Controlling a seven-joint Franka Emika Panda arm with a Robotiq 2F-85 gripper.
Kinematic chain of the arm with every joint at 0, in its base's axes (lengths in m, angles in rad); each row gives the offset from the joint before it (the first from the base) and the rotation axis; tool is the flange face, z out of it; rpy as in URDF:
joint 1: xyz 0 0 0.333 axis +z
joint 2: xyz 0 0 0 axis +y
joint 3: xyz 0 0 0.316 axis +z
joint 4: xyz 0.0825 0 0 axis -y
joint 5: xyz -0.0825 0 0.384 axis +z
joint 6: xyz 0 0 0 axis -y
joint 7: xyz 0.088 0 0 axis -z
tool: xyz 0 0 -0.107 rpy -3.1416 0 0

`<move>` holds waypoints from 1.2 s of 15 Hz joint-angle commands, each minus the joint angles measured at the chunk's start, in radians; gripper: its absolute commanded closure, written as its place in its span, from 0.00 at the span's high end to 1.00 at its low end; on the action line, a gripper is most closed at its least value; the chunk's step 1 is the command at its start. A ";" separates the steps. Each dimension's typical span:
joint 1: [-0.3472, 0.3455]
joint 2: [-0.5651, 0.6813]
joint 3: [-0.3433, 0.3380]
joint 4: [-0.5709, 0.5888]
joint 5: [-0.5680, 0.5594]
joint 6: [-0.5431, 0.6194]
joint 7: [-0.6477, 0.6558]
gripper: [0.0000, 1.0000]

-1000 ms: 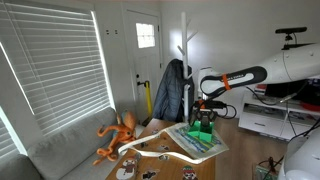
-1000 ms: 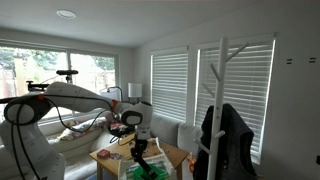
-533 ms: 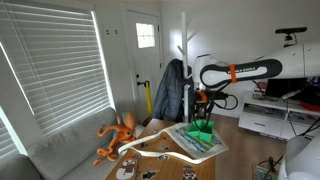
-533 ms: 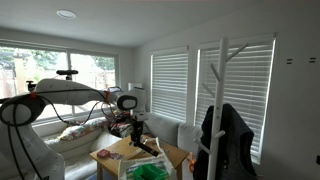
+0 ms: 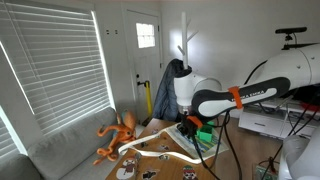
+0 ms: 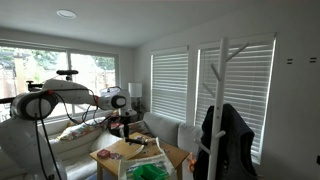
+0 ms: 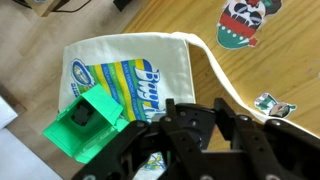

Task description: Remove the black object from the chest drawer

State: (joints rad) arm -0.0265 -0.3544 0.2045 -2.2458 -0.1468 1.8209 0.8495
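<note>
The bright green chest drawer lies on a white printed tote bag in the wrist view, its dark opening facing up and left. It also shows in both exterior views. My gripper is off to the right of the drawer, over the bag's edge. Its jaws are closed on a small black object held between the fingers. In an exterior view the gripper hangs just above the table, beside the drawer. It also shows in an exterior view.
An orange plush toy sits on the sofa edge by the table. The wooden table carries stickers and the bag's white strap. A coat rack with a dark jacket stands behind.
The arm lifted off the green drawer, rose, then swung down and sideways. The gripper now hangs beside the drawer instead of on it.
</note>
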 commanded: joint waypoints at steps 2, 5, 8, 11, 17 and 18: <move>0.019 0.008 -0.007 0.002 -0.016 0.001 -0.002 0.42; 0.030 0.025 0.005 0.008 -0.033 0.021 -0.022 0.17; 0.093 0.087 0.090 0.058 -0.079 0.052 -0.008 0.17; 0.160 0.145 0.158 0.099 -0.136 0.062 -0.017 0.17; 0.220 0.301 0.180 0.164 -0.182 0.070 0.052 0.17; 0.224 0.335 0.174 0.176 -0.190 0.075 0.067 0.17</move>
State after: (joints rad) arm 0.1783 -0.1246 0.3951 -2.1309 -0.2954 1.8863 0.8657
